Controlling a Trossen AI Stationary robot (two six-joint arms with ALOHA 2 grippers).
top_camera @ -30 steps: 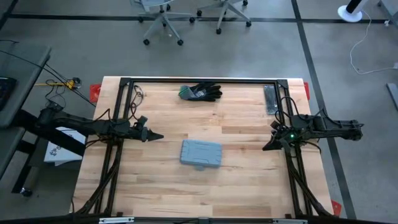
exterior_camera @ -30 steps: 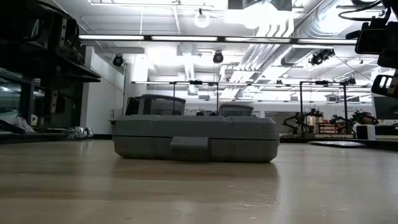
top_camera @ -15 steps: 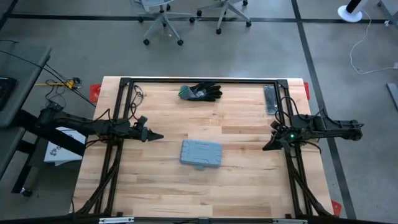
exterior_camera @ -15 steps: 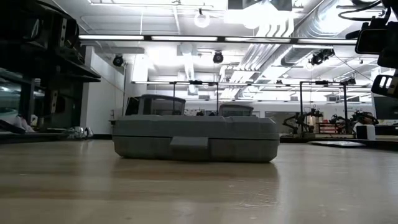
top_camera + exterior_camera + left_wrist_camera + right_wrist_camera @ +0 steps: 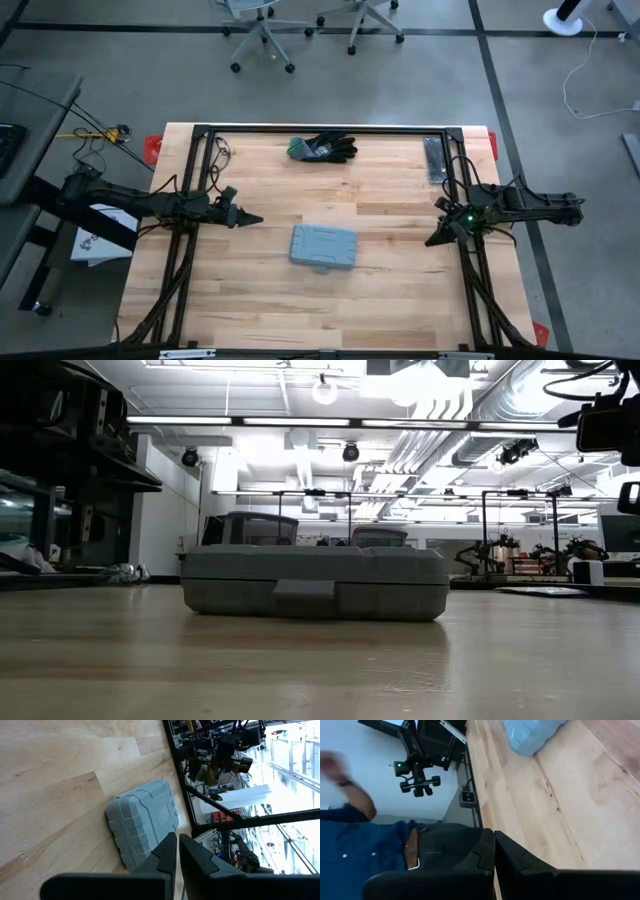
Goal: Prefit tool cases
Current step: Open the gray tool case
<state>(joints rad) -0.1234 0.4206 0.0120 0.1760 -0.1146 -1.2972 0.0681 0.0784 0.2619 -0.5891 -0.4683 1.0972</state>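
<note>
The grey-blue tool case (image 5: 324, 246) lies closed and flat on its underside in the middle of the wooden table (image 5: 250, 300), ribbed lid up. It also shows in the low view (image 5: 313, 582), with its latch tab on the near side. My left gripper (image 5: 255, 218) is shut and hovers to the left of the case, pointing toward it; its wrist view shows the case (image 5: 142, 827) ahead of the closed fingers (image 5: 170, 851). My right gripper (image 5: 432, 240) is shut and hovers to the right of the case, apart from it. One corner of the case (image 5: 532, 732) is all its wrist view shows.
Black-and-green gloves (image 5: 323, 148) lie near the far edge. A narrow dark bar (image 5: 434, 160) lies at the far right. A black frame (image 5: 320, 130) runs along the table's far, left and right sides. A person in a blue top (image 5: 350, 835) stands beside the table.
My right gripper has rolled a little about its own pointing line while staying in place; its arm parts have shifted slightly at the low view's upper right. The case and my left gripper have kept still.
</note>
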